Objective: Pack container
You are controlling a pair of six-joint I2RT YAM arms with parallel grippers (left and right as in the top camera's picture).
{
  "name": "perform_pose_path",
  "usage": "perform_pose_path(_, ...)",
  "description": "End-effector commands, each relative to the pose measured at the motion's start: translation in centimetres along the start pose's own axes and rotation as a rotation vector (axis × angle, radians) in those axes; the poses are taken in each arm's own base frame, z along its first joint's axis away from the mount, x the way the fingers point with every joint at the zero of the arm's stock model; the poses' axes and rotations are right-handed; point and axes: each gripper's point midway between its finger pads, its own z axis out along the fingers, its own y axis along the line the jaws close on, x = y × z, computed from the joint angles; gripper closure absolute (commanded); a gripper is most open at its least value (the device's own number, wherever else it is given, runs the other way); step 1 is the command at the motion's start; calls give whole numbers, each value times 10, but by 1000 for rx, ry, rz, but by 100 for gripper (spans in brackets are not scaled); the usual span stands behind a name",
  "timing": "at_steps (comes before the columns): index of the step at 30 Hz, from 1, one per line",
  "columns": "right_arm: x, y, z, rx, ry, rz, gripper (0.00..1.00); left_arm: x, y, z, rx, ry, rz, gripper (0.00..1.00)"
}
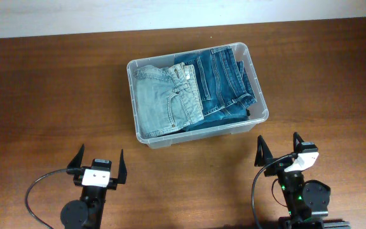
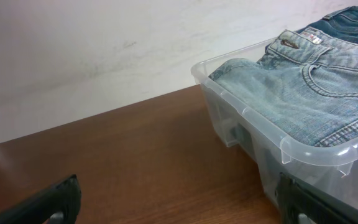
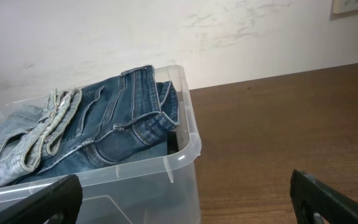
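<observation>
The clear plastic container [image 1: 260,89] stands in the middle of the wooden table. Inside it lie folded light-blue jeans [image 1: 164,102] on the left and folded dark-blue jeans [image 1: 221,83] on the right. My left gripper [image 1: 100,164] is open and empty, near the front edge, left of the container. My right gripper [image 1: 277,149] is open and empty, in front of the container's right corner. The left wrist view shows the container [image 2: 241,112] with the light jeans [image 2: 297,93]. The right wrist view shows the container [image 3: 135,171] with the dark jeans [image 3: 117,124].
A pale wall [image 1: 170,13] runs behind the table's far edge. Brown wooden tabletop [image 1: 43,95] extends left and right of the container.
</observation>
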Motion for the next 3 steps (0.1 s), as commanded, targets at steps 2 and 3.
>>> perform_pose_path(2, 2, -3, 0, 15, 1, -8, 2, 2, 2, 0, -11, 1, 15, 1)
perform_pose_path(3, 2, -3, 0, 15, 1, -8, 2, 2, 2, 0, -11, 1, 15, 1)
